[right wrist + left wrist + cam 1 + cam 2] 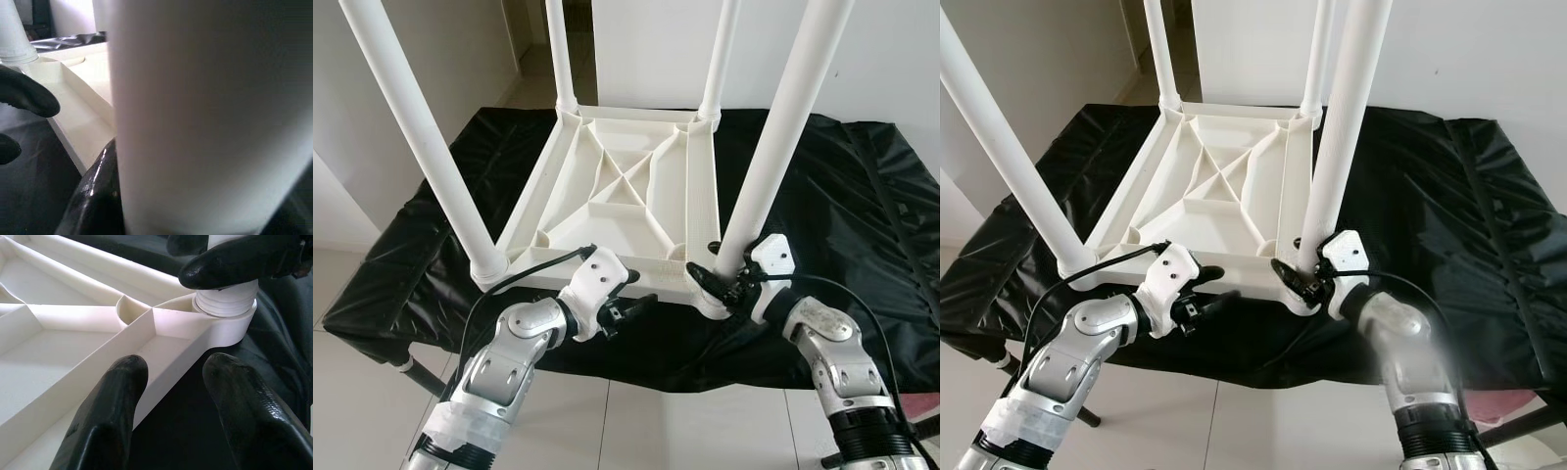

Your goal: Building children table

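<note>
lying upside down on a crinkled glossy black plastic sheet [862,196] spread over a low platform: a white moulded plastic children's table top [617,186], square, its underside facing up, ribbed with raised walls and a diagonal cross brace that split it into shallow open compartments, all bare. no writing or label readable anywhere on it. standing up from the four corner sockets: round smooth white plastic legs, slightly splayed outward. screwed into the near right socket on a ridged threaded collar: the near right leg [781,137], matte and tubular. clamped around that leg just above the collar: the right gripper [720,279], glossy black fingers [230,262] on either side of the tube. hovering just beside the table top's near edge, between the two near legs: the left gripper [631,308], fingers [110,416] spread apart and grasping nothing, one over a compartment wall, the other over the black sheet. beyond the near left leg [421,137], pale walls and a pale tiled floor [626,431] below the sheet's edge.
</note>
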### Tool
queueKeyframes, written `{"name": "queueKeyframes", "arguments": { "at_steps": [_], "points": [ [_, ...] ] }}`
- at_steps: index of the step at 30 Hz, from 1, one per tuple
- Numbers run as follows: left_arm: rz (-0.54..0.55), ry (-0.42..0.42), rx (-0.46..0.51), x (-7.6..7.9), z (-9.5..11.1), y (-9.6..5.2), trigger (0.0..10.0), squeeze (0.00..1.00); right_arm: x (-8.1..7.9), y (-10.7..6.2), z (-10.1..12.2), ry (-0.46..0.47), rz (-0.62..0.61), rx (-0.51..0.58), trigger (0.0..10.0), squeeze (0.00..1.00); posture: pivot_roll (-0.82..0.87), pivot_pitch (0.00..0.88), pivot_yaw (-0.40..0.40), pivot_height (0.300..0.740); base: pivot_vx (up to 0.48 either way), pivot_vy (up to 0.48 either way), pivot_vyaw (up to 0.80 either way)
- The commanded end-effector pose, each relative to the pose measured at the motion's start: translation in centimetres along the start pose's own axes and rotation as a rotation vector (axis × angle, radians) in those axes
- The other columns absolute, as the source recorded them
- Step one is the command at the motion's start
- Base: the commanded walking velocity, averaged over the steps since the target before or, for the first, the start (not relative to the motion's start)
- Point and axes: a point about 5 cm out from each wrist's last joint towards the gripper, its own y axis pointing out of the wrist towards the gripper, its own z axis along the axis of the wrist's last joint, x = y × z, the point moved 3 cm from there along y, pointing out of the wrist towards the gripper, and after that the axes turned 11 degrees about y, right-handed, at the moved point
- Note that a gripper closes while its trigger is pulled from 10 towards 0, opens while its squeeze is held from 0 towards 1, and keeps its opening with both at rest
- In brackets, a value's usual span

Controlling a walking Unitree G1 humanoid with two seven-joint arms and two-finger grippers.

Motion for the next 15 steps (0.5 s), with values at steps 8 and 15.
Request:
{"name": "queueKeyframes", "arguments": {
  "at_steps": [8, 15],
  "points": [
    [0.025, 0.001, -0.007, -0.21, -0.21, -0.14, 10.0, 0.0, 0.32, -0.13, -1.04, 0.035, 0.037, -0.029, 10.0, 0.0, -0.05, 0.053, 0.044, 0.74, 0.0, 0.0, 0.0],
    [0.022, 0.001, -0.007, -0.06, -0.26, -0.19, 10.0, 0.0, 0.49, -0.13, -0.87, 0.076, -0.096, -0.003, 10.0, 0.0, -0.05, 0.054, 0.04, 0.74, 0.0, 0.0, 0.0]
  ]
}}
